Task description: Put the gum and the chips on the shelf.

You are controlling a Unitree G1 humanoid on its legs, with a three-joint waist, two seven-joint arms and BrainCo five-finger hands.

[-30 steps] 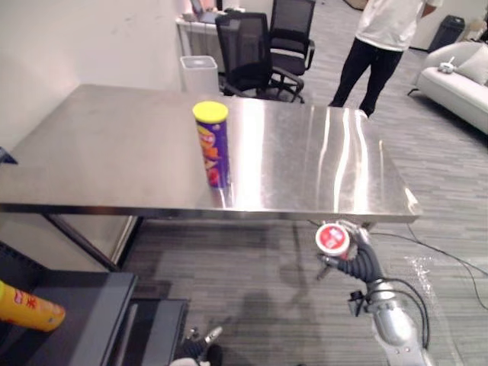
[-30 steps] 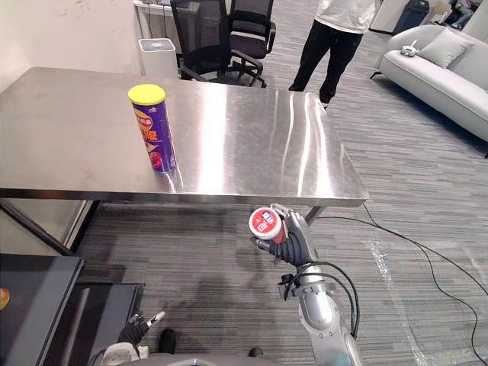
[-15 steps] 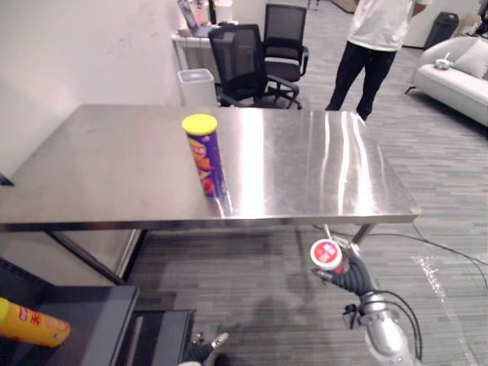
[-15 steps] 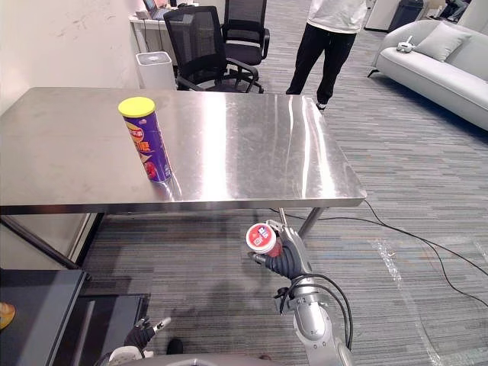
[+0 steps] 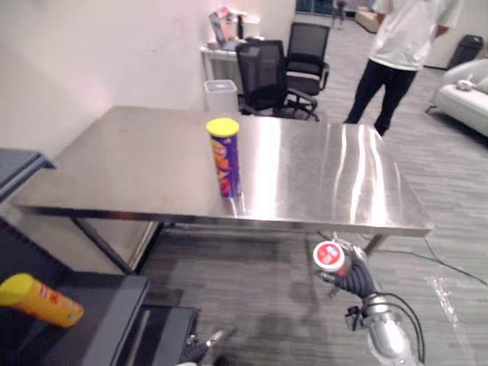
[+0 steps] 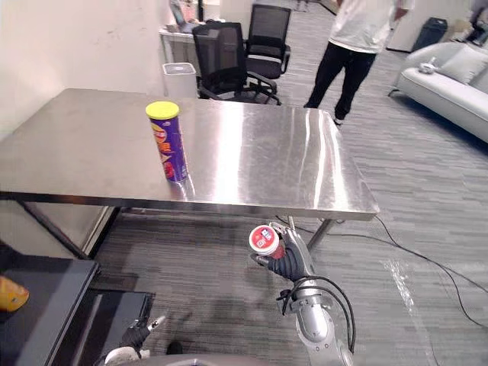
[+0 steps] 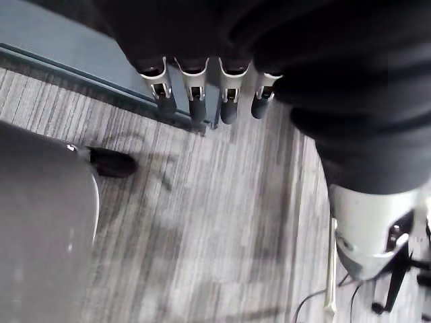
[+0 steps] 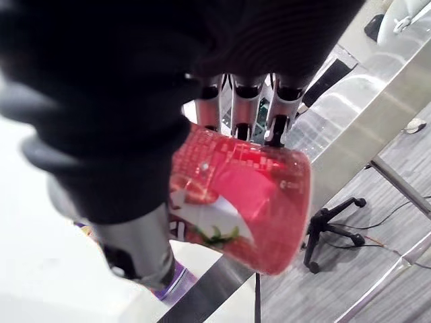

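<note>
Right hand (image 6: 292, 265) has its fingers curled round the red gum tub (image 6: 264, 239) (its lid facing up), held in the air just in front of the steel table (image 5: 328, 183), below its edge. The purple chips can (image 5: 226, 158) stands upright on the table. Left hand (image 7: 205, 94) hangs low over the floor, fingers relaxed, holding nothing. A yellow tube (image 5: 40, 300) lies on the dark shelf (image 5: 107, 320).

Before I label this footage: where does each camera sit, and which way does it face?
Left eye view: head, down at table, chips can; right hand grips gum tub.
Right eye view: head, same scene; left hand low.
Left wrist view: along left hand, at floor.
Right wrist view: along right hand, at gum tub.
</note>
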